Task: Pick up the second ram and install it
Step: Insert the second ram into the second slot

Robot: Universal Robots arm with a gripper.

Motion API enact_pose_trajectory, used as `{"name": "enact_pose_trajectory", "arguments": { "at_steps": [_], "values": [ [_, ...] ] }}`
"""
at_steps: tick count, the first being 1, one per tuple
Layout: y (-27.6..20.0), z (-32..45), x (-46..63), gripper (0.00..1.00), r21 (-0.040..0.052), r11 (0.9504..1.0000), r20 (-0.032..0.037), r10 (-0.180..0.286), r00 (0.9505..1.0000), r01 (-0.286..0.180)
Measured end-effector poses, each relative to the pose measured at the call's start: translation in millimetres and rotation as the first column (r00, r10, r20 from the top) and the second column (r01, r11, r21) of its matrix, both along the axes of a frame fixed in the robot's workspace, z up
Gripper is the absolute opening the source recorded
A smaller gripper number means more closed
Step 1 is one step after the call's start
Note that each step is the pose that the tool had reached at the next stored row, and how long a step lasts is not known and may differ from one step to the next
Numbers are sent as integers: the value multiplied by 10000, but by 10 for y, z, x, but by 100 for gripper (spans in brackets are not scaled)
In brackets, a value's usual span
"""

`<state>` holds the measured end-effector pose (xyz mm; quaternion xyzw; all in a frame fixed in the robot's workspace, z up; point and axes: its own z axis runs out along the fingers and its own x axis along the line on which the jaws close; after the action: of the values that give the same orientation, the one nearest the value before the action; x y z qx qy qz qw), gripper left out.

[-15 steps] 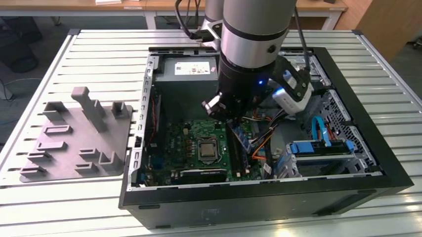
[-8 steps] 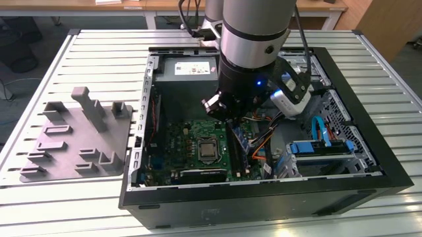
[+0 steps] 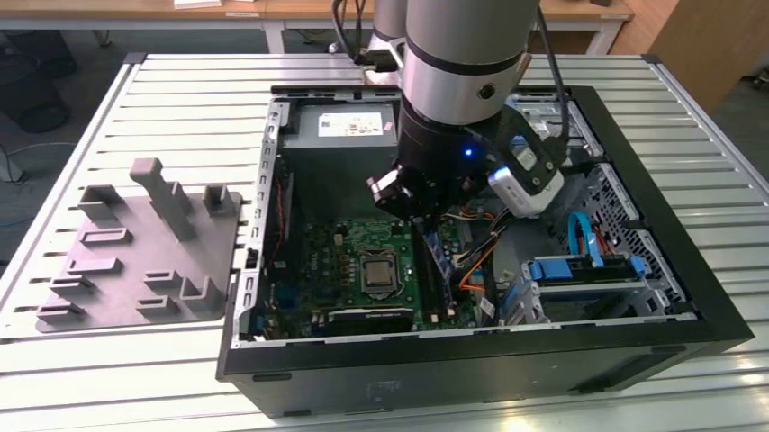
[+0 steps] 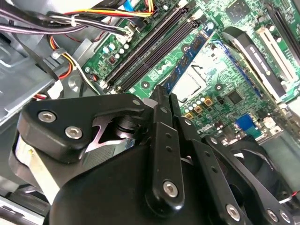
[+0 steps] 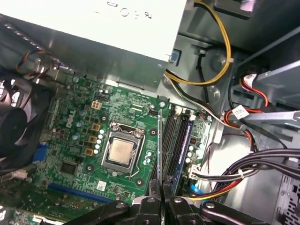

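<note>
We find the black metal hand [image 5: 161, 200] closed tight on the second ram [image 5: 160, 150], a thin, flat stick seen edge-on in the first wrist view. It stands upright over the green motherboard [image 5: 84, 140], between the square, silver-topped processor socket [image 5: 121, 152] and the long dark memory slots [image 5: 174, 140]. We cannot tell whether its lower edge touches a slot. A glossy yellow cable [image 5: 228, 47] curves past the slots. In the exterior view the smooth silver, tube-shaped arm [image 3: 463, 54] reaches down into an open black computer case [image 3: 481, 346]. The case lies on a worktop [image 3: 180, 90] of pale ribbed metal slats. On the exterior view's left, a grey plastic fixture plate [image 3: 132, 261] with upright posts rests on the slats. Behind the worktop runs a wooden desk edge [image 3: 121, 11].
</note>
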<state>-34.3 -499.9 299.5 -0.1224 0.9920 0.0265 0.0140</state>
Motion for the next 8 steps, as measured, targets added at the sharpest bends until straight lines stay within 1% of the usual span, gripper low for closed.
{"name": "enact_pose_trajectory", "arguments": {
  "at_steps": [4,8],
  "values": [
    [0,-2,0,14,0,9993,0,-381,9993,381],
    [0,-4,0,14,1,9972,0,-751,9972,751]
  ]
}}
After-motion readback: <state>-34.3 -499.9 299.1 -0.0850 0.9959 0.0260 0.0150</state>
